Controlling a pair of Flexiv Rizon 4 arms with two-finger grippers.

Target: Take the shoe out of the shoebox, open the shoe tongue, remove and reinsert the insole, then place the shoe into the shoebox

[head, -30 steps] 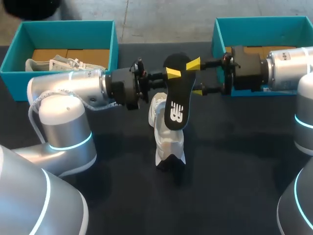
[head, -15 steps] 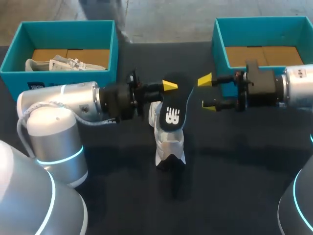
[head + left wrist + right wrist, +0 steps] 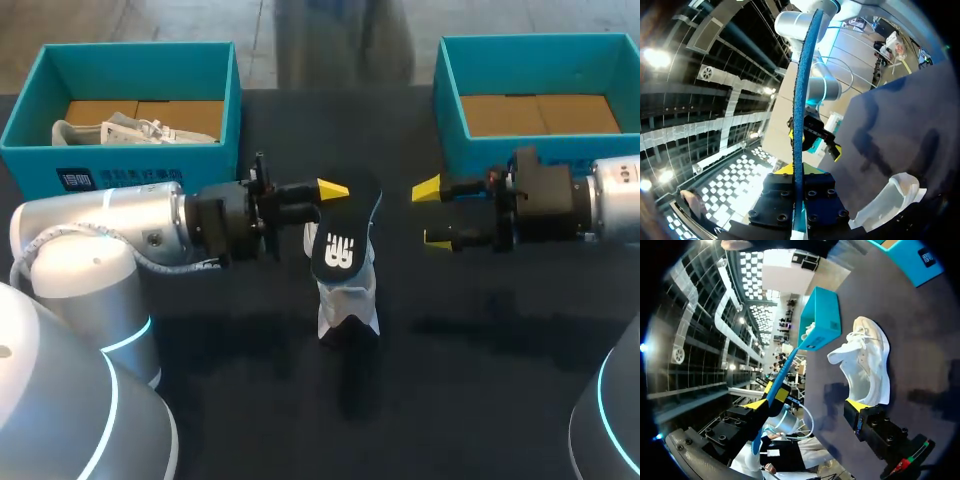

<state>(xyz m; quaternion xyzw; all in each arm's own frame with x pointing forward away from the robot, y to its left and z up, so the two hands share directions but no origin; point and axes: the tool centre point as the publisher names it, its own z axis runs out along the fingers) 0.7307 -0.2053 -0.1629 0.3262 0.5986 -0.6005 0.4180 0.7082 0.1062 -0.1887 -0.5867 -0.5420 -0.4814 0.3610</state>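
insole (image 3: 340, 238) was clamped in left gripper (image 3: 335, 196) over shoe (image 3: 347, 296); right gripper (image 3: 432, 213) sat open beside shoe

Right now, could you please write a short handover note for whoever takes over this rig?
The left gripper is shut on the black insole, held above the white shoe.
The right gripper is open and empty, beside the insole, in front of the empty teal shoebox.
The white shoe stands on the table; the other teal shoebox holds a second shoe.
Done: shoe out, insole out.
Left: reinsert the insole, put the shoe into the shoebox.
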